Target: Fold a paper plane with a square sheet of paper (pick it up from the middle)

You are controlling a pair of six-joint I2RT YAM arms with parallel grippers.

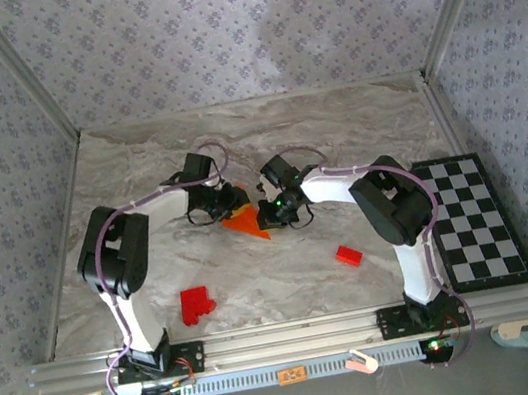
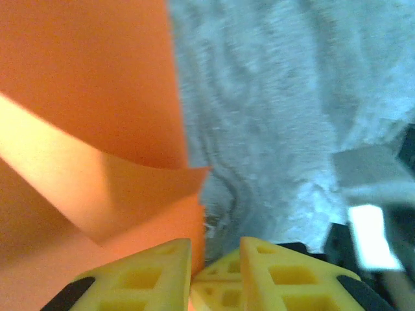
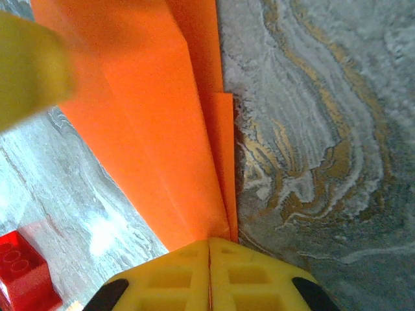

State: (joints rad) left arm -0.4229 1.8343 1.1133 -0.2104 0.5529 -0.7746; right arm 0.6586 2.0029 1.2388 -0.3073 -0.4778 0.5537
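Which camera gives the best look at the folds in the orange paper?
Right wrist: the orange paper lies sharp, its layered creases narrowing toward the right gripper. Left wrist shows a blurry curled flap; top shows a small wedge.

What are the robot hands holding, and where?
The right gripper is shut on the folded bright orange paper, pinching its narrow end. The left gripper is not holding it.

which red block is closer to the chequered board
The smaller red block, lying right of centre. The larger red block sits to the left, across the table from the chequered board.
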